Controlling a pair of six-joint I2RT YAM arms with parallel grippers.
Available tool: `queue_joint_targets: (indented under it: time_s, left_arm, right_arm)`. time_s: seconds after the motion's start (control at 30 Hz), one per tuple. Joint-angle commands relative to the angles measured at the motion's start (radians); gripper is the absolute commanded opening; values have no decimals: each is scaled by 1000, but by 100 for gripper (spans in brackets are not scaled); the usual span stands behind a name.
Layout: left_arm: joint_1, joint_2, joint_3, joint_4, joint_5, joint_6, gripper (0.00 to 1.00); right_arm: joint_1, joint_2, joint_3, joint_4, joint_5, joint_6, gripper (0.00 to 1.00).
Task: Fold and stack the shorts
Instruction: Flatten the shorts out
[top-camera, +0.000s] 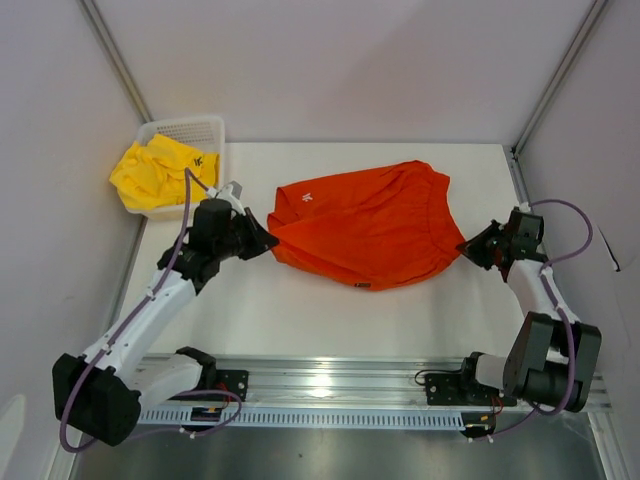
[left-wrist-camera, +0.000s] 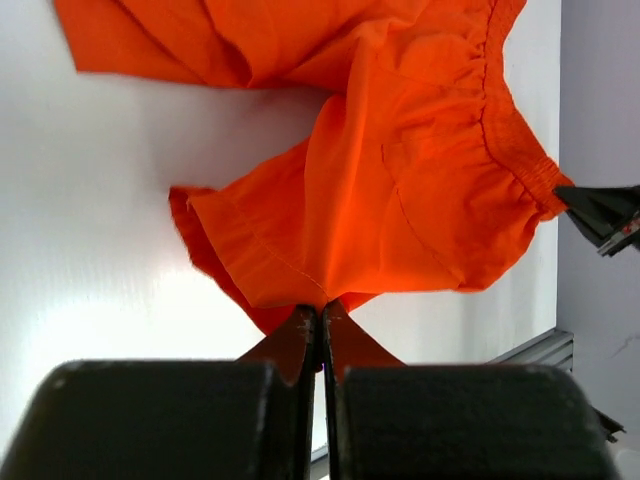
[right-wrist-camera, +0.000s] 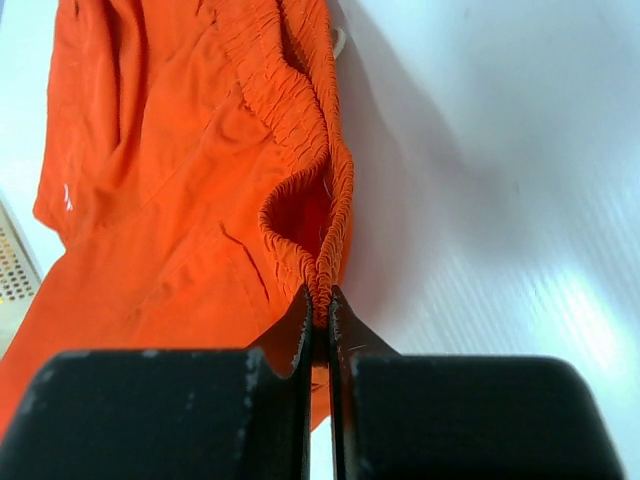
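- White tabletop boxed in by pale walls, with a metal rail along the near edge where both arm bases sit
- Count: we see two shorts, one basket, two grippers
- The orange shorts are mid-table, spread between the two grippers
- The yellow shorts sit bunched in the white mesh basket at the far-left corner, spilling over its left rim
- left gripper: jaws clamped on a leg hem at the left end of the orange shorts, with fabric pinched right at the tips in the left wrist view
- right gripper: jaws clamped on the gathered elastic waistband at the right end
- Hard to read: the yellow shorts are crumpled, so we can't tell where their waistband or legs are
- Only a small black logo shows on their right part, and the left arm's purple cable crosses in front of them
- Most of the basket's inside is covered by yellow fabric
- The orange drawstring is mostly out of sight, just a bit of white cord at the top of the right wrist view
- We can't tell how much of the orange fabric rests on the tabletop and how much hangs between the two grips
- Orientation: the long axis of the orange shorts runs left-right across the table, waistband to the right, leg openings to the left
- A small white logo sits near their far-left corner and a small tag on the near edge
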Motion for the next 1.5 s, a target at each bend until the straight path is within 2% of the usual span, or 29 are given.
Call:
queue_joint_targets:
  time_s: [0.0, 0.13, 0.3, 0.4, 0.5, 0.57, 0.63, 0.77, 1.0, 1.1, 1.27, 1.47]
  left_arm:
    - [28, 56, 155, -100, 77, 64, 0]
    - [33, 145, 315, -170, 66, 98, 0]
    - [47, 267, 413, -198, 80, 123, 0]
    - [47, 348, 450, -213, 87, 139, 0]
    - [47, 380, 420, -210, 91, 155, 0]
    - [51, 365, 348, -168, 87, 150, 0]
    - [63, 345, 321, -149, 83, 149, 0]
    - [89, 347, 333, -180, 52, 164, 0]
    - [129, 367, 395, -212, 60, 187, 0]
    - [129, 353, 384, -213, 58, 192, 0]
    - [129, 331, 337, -189, 71, 189, 0]
    - [129, 327, 320, -181, 75, 190, 0]
  right_arm:
    - [1, -96, -52, -7, -13, 22, 0]
    - [3, -162, -103, -27, 12, 19, 1]
    - [16, -221, -196, -39, 47, 28, 5]
    - [18, -260, -239, -39, 64, 42, 11]
    - [18, -314, -276, -73, 70, 45, 24]
    - [18, -352, -299, -119, 81, 45, 40]
    - [17, -414, -308, -140, 105, 35, 74]
    - [17, -485, -310, -177, 86, 9, 76]
    - [39, -494, -299, -180, 70, 11, 75]
    - [55, -497, -259, -195, 50, 23, 76]
    - [134, -506, -184, -231, 105, 52, 75]
    - [231, -381, -138, -185, 167, 60, 76]
